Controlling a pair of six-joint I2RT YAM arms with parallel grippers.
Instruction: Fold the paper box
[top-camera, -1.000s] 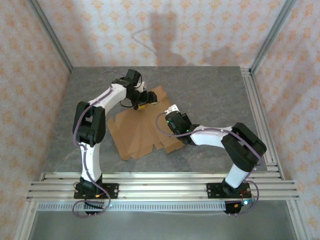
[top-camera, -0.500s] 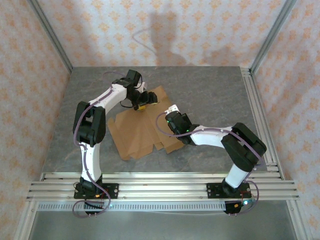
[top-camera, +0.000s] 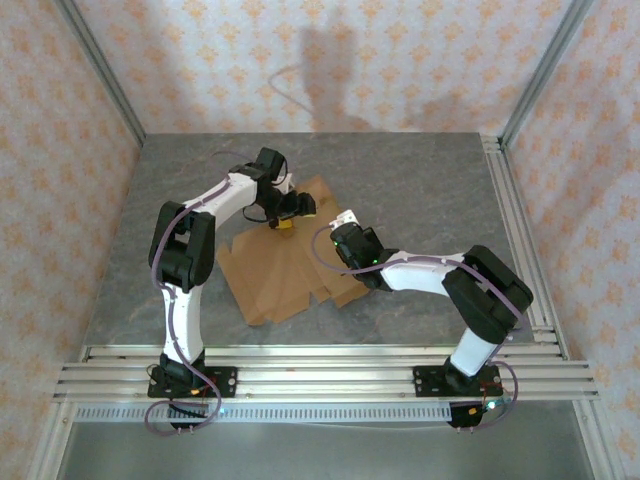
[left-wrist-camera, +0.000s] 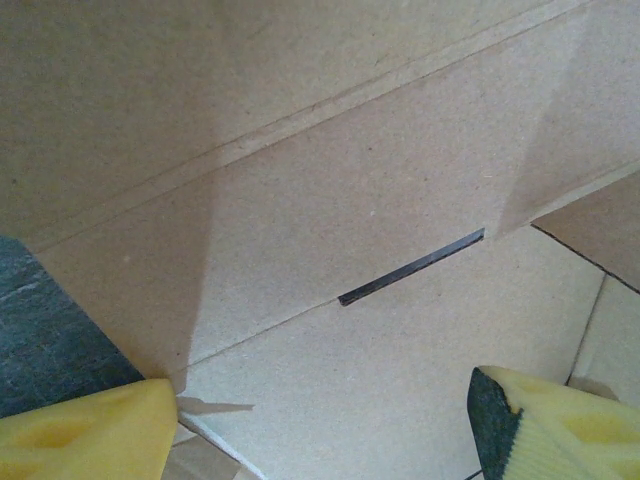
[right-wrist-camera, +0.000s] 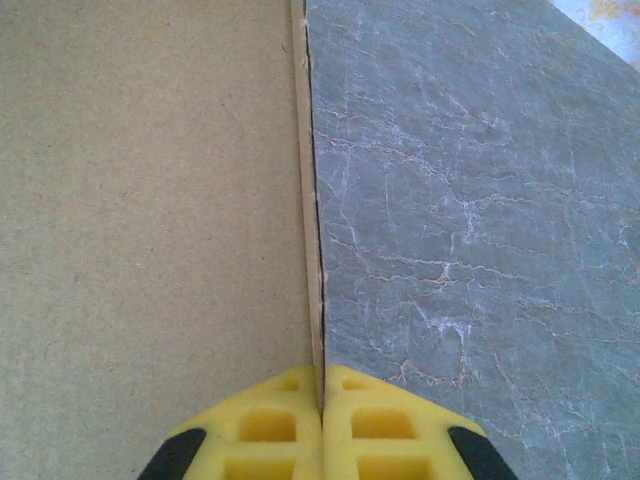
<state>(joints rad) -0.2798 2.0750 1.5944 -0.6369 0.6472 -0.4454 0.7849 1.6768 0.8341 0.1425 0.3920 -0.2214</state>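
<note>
Here the paper box (top-camera: 290, 268) lies unfolded on the bench (top-camera: 420, 190): left claw (left-wrist-camera: 320, 415) spread open over its far flap (top-camera: 320, 190), right claw (right-wrist-camera: 322, 388) clenched on its edge. Pushing the flap could skid the sheet.

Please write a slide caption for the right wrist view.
Right gripper pinches the paper box edge over the table.

Soft, even light on your grey marbled tabletop (top-camera: 420, 190). Faint shadows fall on the patterned back wall (top-camera: 340, 70): light comes from the near side. Left wrist, broad shadow bands cross the brown corrugated cardboard (left-wrist-camera: 300, 230); the yellow foam fingertips (left-wrist-camera: 80, 435) look soft.
</note>
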